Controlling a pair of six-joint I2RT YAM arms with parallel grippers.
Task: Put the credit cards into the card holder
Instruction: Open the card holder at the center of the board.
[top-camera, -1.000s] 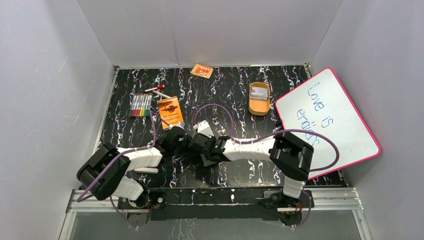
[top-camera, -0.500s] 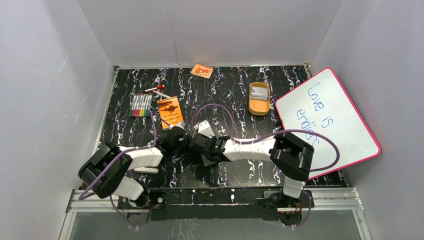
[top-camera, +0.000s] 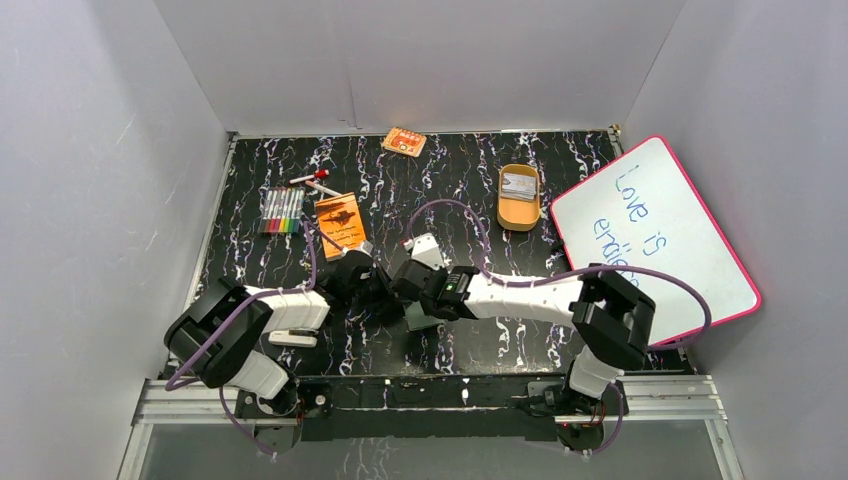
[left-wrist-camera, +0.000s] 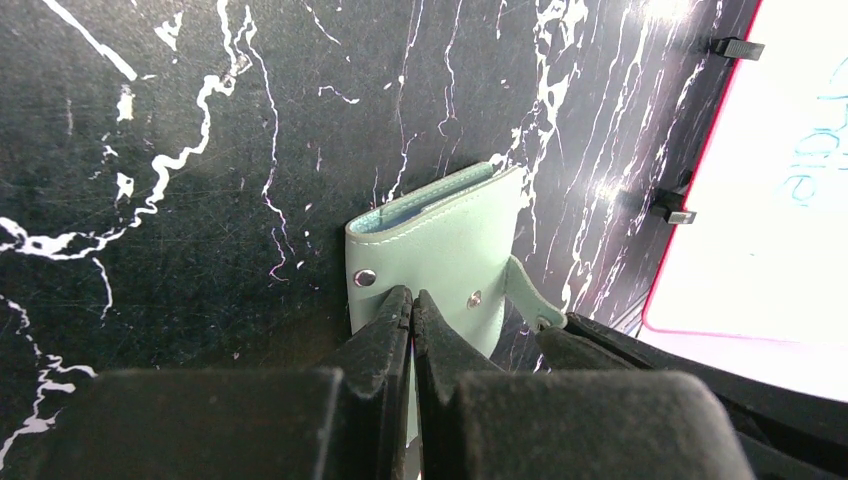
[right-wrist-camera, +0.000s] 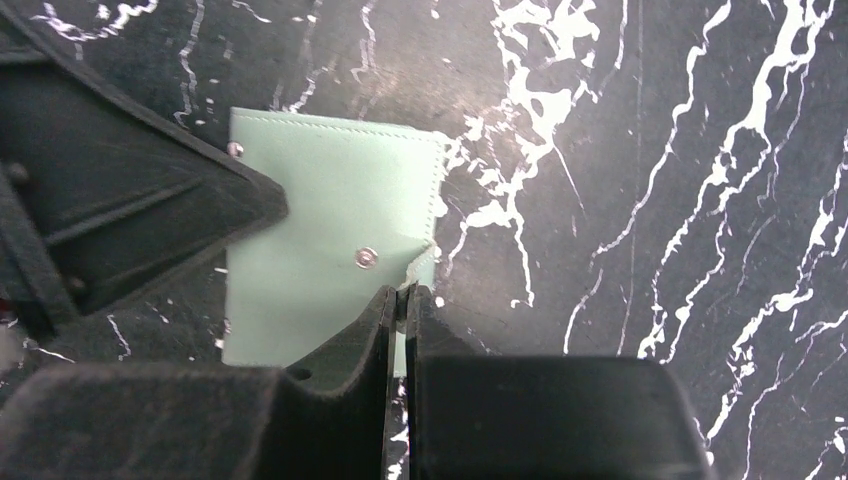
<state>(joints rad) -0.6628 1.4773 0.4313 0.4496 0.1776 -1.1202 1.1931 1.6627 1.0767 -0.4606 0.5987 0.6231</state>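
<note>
The sage-green card holder (left-wrist-camera: 440, 240) lies shut on the black marbled table; it also shows in the right wrist view (right-wrist-camera: 330, 220) and, partly hidden under the grippers, in the top view (top-camera: 420, 320). My left gripper (left-wrist-camera: 412, 295) is shut, its tips resting on the holder's cover between the two snaps. My right gripper (right-wrist-camera: 401, 292) is shut on the holder's snap tab (right-wrist-camera: 422, 268) at its edge. In the top view the left gripper (top-camera: 385, 295) and the right gripper (top-camera: 410, 300) meet at the table's middle. The pale credit cards (top-camera: 518, 183) lie in the tan tray (top-camera: 518, 212).
An orange booklet (top-camera: 340, 222), a row of markers (top-camera: 282, 210) and a red-capped pen (top-camera: 310, 180) lie at back left. An orange-and-white packet (top-camera: 404, 141) is at the back wall. A pink-rimmed whiteboard (top-camera: 655, 240) leans at the right.
My right arm has swung to the right and its wrist has shifted a little right and up; the green holder now shows below the grippers. The left arm has barely moved.
</note>
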